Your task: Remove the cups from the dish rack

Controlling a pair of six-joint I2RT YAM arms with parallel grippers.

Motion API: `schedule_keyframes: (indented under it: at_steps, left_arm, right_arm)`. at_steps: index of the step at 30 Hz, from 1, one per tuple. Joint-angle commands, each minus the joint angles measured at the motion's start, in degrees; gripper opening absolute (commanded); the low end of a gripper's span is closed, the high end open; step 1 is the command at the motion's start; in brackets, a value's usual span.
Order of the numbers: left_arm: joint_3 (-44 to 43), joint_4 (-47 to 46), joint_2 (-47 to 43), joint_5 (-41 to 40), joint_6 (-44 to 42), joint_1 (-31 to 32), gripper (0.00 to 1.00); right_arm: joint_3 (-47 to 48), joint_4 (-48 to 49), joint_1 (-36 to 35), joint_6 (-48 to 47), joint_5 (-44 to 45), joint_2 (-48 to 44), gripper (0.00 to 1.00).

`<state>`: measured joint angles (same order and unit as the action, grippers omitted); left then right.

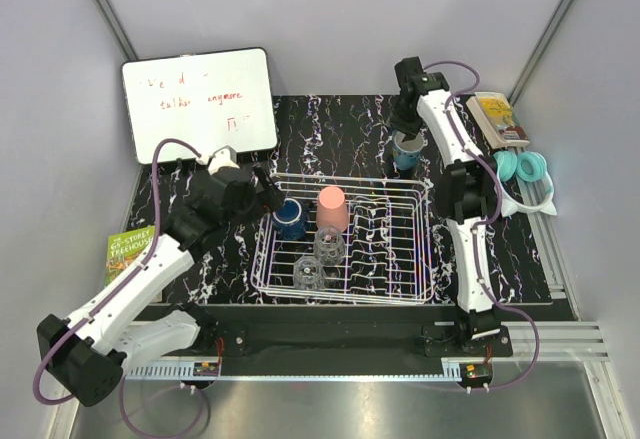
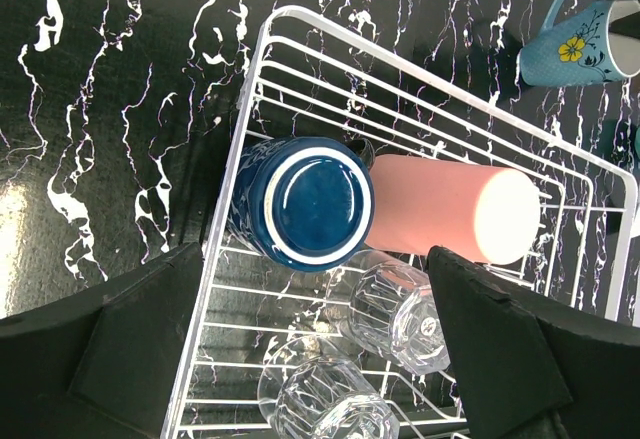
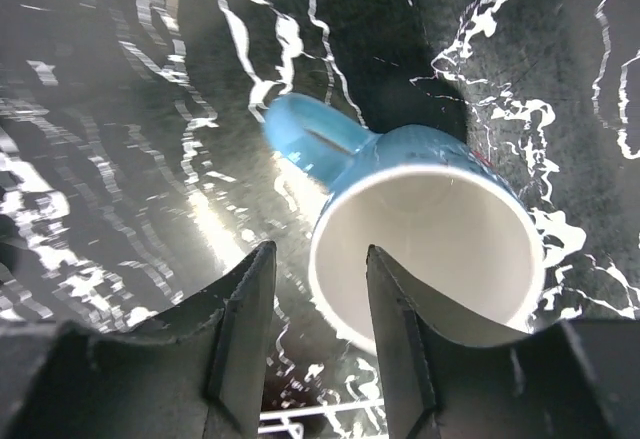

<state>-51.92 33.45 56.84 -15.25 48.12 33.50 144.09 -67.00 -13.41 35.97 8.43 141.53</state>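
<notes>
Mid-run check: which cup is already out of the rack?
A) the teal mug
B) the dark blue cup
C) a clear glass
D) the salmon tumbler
A: the teal mug is beyond the far edge of the dish rack, over the bare table, at the right claw.

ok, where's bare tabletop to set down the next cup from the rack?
Best patch: the bare table behind the dish rack, between the whiteboard and the teal mug. Crowded: far right, where mug, book, tape rolls and the right arm bunch up; the left arm overhangs the rack's left flank.
</notes>
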Motion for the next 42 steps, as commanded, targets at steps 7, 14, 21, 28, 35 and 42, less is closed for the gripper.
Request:
schedule_keyframes:
  at_steps: [7, 14, 21, 28, 35, 42]
  left_arm:
    - [-1.0, -1.5, -3.1, -5.8, -5.0, -0.1, 0.99]
    - [-7.2, 3.1, 6.1, -7.0, -11.7, -0.1, 0.99]
    - [-9.5, 2.2, 11.8, -4.3, -12.2, 0.3, 0.99]
    - [-12.1, 0.4, 18.6, -5.1, -12.0, 4.4, 0.99]
    - [-13.2, -0.3, 23.7, -5.5, -10.9, 6.2, 0.99]
    - [-10.9, -1.7, 27.4, -5.6, -9.6, 6.1, 0.99]
  right_arm:
    - [-4.4, 7.8, -1.5, -1.3, -3.0, -22.2, 0.55]
    - [-42.1, 28.6, -11.6, -6.7, 2.6, -46.7, 0.92]
    - [-62.2, 35.0, -16.7, -6.3, 4.2, -60.8, 0.97]
    - [-73.8, 37.3, -17.7, -5.6, 4.1, -71.5, 0.97]
    - [-79.2, 37.6, -17.7, -5.1, 3.9, -75.9, 0.97]
    - [-82.8, 37.9, -17.7, -4.4, 3.6, -78.1, 0.97]
